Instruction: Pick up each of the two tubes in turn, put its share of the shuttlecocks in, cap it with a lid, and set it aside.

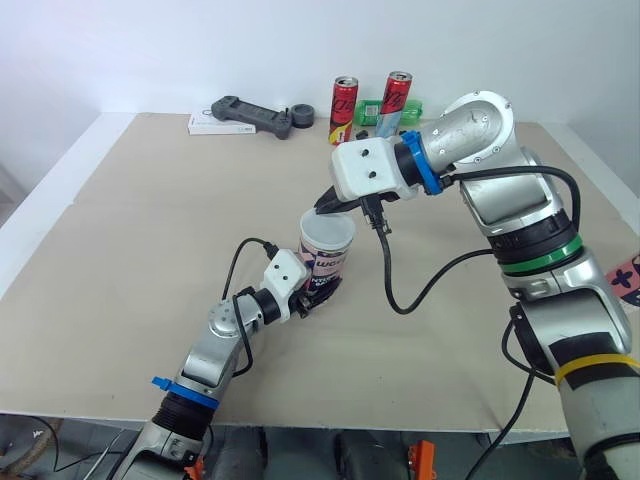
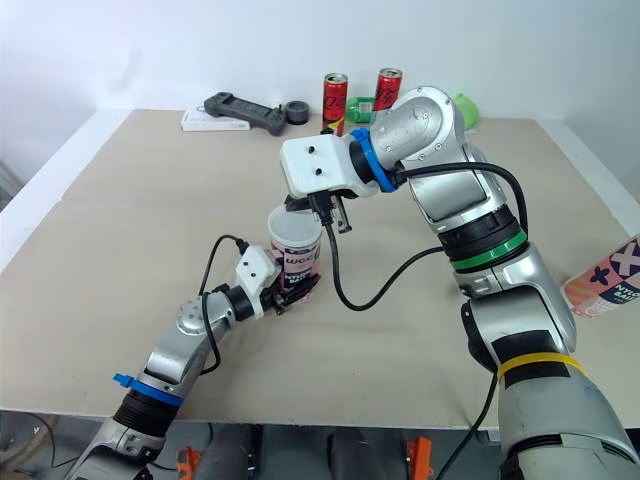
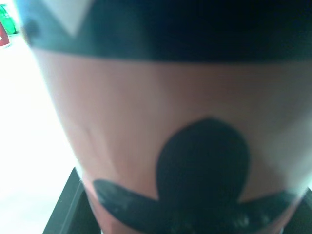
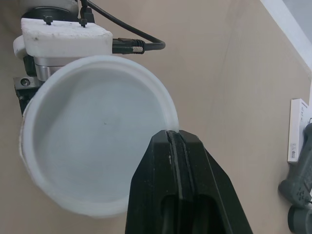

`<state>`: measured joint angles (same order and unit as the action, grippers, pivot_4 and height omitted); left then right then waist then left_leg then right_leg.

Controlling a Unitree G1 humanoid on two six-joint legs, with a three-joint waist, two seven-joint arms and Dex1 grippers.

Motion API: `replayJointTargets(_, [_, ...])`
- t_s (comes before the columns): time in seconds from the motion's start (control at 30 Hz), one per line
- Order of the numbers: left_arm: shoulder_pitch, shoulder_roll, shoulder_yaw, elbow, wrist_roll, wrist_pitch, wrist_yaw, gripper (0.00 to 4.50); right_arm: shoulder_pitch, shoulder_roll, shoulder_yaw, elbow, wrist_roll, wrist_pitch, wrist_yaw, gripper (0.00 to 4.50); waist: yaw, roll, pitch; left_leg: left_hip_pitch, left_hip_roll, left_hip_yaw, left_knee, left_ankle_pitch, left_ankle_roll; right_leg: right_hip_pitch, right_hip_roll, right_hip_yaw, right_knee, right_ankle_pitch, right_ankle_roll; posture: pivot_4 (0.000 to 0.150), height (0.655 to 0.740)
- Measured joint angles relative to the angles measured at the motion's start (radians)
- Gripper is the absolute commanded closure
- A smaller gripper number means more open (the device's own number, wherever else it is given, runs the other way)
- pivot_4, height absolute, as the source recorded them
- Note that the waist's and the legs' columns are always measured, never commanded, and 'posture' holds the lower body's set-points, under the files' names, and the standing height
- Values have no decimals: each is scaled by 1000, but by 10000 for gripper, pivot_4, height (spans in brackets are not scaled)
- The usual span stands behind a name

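**Capping stage.** The left gripper (image 1: 308,296) is clenched round the lower body of the pink-and-black tube (image 1: 328,268), which stands roughly upright just beneath the right gripper (image 4: 171,133). The white lid (image 4: 97,141) lies over the tube's mouth. The right fingers are pressed together on the lid's rim, apparently pinching it. Risk: an edge-only pinch may cock the lid when pressed, leaving it unseated, or lever the tube askew in the left grasp.
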<state>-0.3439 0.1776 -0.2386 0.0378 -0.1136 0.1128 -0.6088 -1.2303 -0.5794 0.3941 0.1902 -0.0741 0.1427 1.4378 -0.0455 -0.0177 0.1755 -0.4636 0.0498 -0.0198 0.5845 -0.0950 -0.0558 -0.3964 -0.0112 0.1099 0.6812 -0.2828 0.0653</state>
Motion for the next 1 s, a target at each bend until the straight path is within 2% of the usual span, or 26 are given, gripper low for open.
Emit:
replayJointTargets(0.33, [-1,0,0,1,0,0,0,20549,0,2,0,4,-5,-8,-1,44375,0,0,0,0,0,0,0,0,0,0,0,0,0,0,0,1500,7400])
replayJointTargets(0.37, [-1,0,0,1,0,0,0,20549,0,4,0,9,-7,-13,-3,39948,0,0,0,0,0,0,0,0,0,0,0,0,0,0,0,1500,7400])
replayJointTargets(0.43, [-1,0,0,1,0,0,0,20549,0,6,0,11,-8,-20,-6,35610,0,0,0,0,0,0,0,0,0,0,0,0,0,0,1,1500,7400])
replayJointTargets(0.63, [-1,0,0,1,0,0,0,20549,-9,9,-6,15,-8,-28,-25,6428,0,0,0,0,0,0,0,0,0,0,0,0,0,0,1,1500,7400])
replayJointTargets(0.67, [-1,0,0,1,0,0,0,20549,-16,9,-7,19,-7,-30,-28,2278,0,0,0,0,0,0,0,0,0,0,0,0,0,0,1,1500,7400])
replayJointTargets(0.7, [-1,0,0,1,0,0,1,20549,-24,9,-8,25,-7,-31,-30,996,0,0,0,0,0,0,0,0,0,0,0,0,0,0,1,1500,7400])
replayJointTargets(0.87, [-1,0,0,1,0,0,1,20549,-48,11,-10,47,1,-31,-41,996,0,0,0,0,0,0,0,0,0,0,0,0,0,1,0,1500,7400])
replayJointTargets(0.9, [-1,0,0,1,0,0,1,20549,-56,11,-15,52,13,-27,-42,4849,0,0,0,0,0,0,0,0,0,0,0,0,0,1,0,1500,7400])
replayJointTargets(0.97, [-1,0,0,1,0,0,1,20549,-71,11,-30,53,34,-16,-39,8960,0,0,0,0,0,0,0,0,0,0,0,0,0,1,0,1500,7400])
replayJointTargets(1.0, [-1,0,0,1,0,0,1,20549,-79,11,-43,52,49,-7,-36,13994,0,0,0,0,0,0,0,0,0,0,0,0,0,1,0,1500,7400])
